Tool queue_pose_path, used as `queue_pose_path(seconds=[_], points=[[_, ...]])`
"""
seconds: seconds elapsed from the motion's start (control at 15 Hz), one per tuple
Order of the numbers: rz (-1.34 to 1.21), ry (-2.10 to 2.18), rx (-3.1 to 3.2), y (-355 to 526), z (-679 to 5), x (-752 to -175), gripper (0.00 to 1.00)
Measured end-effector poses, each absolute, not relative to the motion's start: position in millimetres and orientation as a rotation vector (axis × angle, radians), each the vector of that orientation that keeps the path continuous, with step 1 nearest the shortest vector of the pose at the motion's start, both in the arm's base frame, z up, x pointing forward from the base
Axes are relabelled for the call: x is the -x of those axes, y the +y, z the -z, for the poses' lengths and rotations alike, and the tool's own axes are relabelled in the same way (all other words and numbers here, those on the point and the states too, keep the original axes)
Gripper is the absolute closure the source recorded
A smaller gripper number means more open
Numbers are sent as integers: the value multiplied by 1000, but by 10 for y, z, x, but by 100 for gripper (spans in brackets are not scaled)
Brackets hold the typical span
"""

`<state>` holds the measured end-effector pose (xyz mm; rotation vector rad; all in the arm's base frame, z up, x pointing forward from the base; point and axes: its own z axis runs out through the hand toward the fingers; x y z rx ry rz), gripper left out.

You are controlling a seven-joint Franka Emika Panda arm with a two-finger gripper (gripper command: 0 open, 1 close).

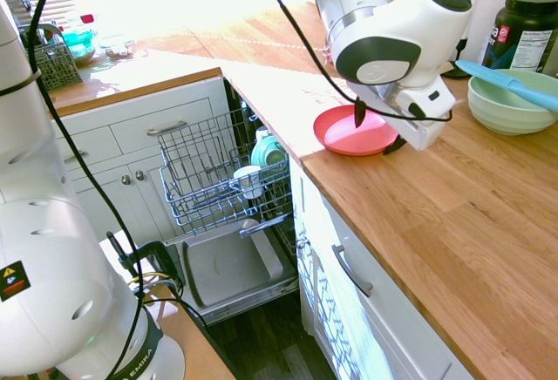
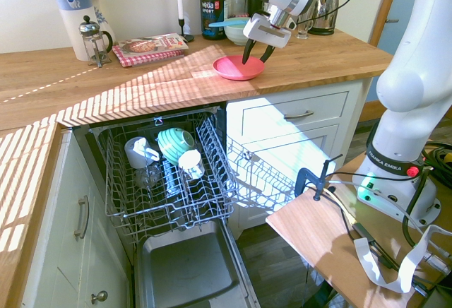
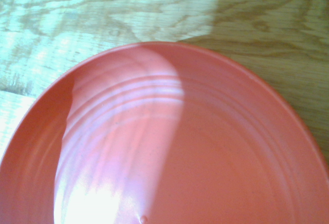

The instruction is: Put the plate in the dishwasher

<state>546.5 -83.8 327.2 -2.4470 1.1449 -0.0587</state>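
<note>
Plate (image 2: 239, 68) lies flat on the tabletop (image 2: 311, 66), just beneath my pincer (image 2: 257, 56), whose two fingers stand wide and empty above its rim. To grip well, I should bring one finger outside the rim and the other over the inside, lower gently, then close squarely on the edge. The dishwasher (image 2: 185, 269) waits open, its rack (image 2: 169, 212) pulled out, below me.
</note>
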Motion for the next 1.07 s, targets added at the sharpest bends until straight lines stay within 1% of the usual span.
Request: queue_pose_path(seconds=[0.4,1.07], points=[[-4,1090,2508,-923,-3243,-5547,100],[-26,1074,2532,-935,-3225,-5645,100]])
